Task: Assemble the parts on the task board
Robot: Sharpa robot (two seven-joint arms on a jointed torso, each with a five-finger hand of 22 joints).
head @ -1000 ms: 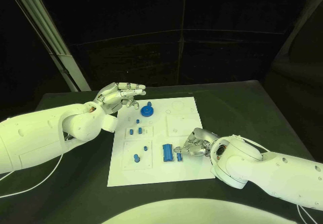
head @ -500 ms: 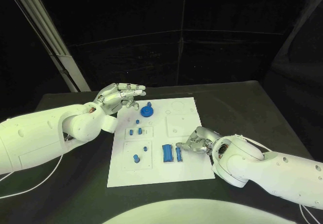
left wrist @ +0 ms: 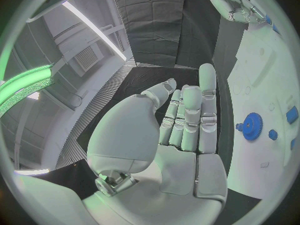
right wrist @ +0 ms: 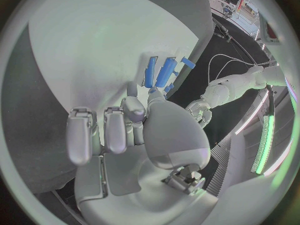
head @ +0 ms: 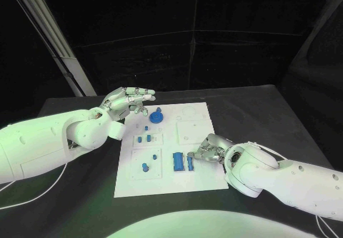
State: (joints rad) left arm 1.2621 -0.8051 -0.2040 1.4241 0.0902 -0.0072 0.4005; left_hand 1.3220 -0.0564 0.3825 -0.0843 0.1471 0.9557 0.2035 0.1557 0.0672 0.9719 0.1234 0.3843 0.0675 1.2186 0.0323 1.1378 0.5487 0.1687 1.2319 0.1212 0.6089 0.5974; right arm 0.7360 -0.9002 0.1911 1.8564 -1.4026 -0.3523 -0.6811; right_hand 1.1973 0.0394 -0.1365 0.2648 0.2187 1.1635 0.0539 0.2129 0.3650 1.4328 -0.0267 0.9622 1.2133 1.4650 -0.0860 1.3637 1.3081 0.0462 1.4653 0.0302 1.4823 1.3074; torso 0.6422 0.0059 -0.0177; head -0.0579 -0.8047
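- The task board [head: 193, 134] lies flat in the middle of the black bench [head: 250, 109], between the two arms.
- The right robot hand [head: 207, 151] sits low at the board's near right, fingertips just beside a slim blue bar [head: 190, 163]; whether it pinches the bar or only touches it I cannot tell, since the fingers hide the contact.
- Just left of that bar stands a wider blue block [head: 178, 162], and the two are close together.
- The left robot hand [head: 129, 101] hangs above the board's far left corner, fingers loosely curled and apart, grasping nothing.
- A blue gear [head: 156, 117] sits near that hand at the far side of the board, with small blue pegs [head: 143, 139] in the left middle and another small blue piece [head: 145, 167] nearer.
- Risk, as I judge it: if the slim bar is not square in its slot, a push from the right robot hand could tip it against the wide block or jam it askew.
- A sideways nudge could also slide the whole board on the bench, since nothing visibly pins it down.
- The left robot hand, if lowered carelessly, could knock the gear.
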